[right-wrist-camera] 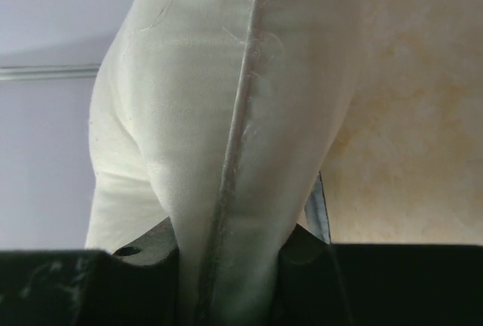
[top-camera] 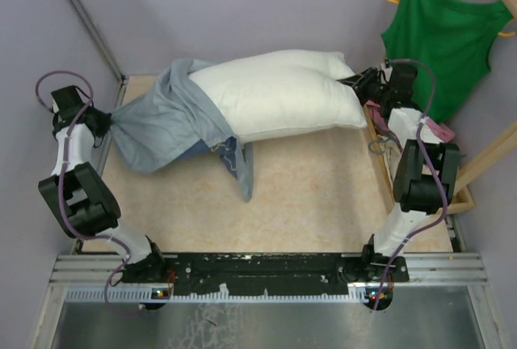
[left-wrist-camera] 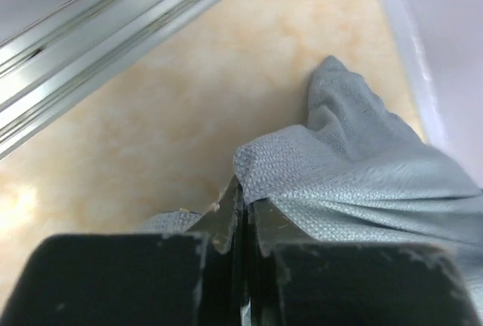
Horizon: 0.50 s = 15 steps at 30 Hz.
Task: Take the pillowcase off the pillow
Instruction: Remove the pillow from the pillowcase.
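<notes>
The white pillow (top-camera: 279,94) is held up above the back of the table, mostly bare. The grey-blue pillowcase (top-camera: 166,119) still covers its left end and trails off to the left, with a darker blue flap (top-camera: 241,163) hanging toward the front. My left gripper (top-camera: 103,123) is shut on the pillowcase's far left end; the left wrist view shows the cloth (left-wrist-camera: 355,167) pinched between the jaws (left-wrist-camera: 245,213). My right gripper (top-camera: 363,84) is shut on the pillow's right end, and the pillow's seam (right-wrist-camera: 241,152) runs between its fingers.
A green tank top (top-camera: 444,38) hangs on a hanger at the back right beside a wooden frame (top-camera: 485,155). A pink garment (top-camera: 440,131) lies by the right arm. A metal rail (left-wrist-camera: 113,24) borders the tan tabletop (top-camera: 323,195). Grey walls stand close at left and back.
</notes>
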### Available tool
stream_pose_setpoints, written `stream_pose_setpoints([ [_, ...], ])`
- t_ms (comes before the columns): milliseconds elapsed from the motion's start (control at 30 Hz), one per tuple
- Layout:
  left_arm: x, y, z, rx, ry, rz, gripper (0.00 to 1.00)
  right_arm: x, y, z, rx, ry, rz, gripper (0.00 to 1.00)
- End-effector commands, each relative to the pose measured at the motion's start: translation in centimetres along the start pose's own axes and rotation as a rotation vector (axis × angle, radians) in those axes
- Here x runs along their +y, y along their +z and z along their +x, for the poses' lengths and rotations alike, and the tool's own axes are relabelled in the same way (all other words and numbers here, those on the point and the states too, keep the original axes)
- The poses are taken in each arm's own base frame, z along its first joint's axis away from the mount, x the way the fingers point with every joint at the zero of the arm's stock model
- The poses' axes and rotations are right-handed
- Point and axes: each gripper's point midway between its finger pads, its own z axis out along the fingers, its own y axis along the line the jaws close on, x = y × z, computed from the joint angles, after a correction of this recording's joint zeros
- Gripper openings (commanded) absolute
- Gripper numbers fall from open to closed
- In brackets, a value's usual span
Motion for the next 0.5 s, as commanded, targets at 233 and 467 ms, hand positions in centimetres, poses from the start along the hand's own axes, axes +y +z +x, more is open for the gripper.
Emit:
stream_pose_setpoints([
  [233, 13.1, -6.9, -3.6, -0.370, -0.167, -0.478, 0.00, 5.8, -8.7, -8.6, -0.466, -0.150, -0.094, 0.00],
  [467, 14.8, -6.0, -2.8, -0.327, -0.253, -0.458, 0.00, 11.8, -9.8, -8.7, -0.426, -0.339, -0.182, 0.00],
])
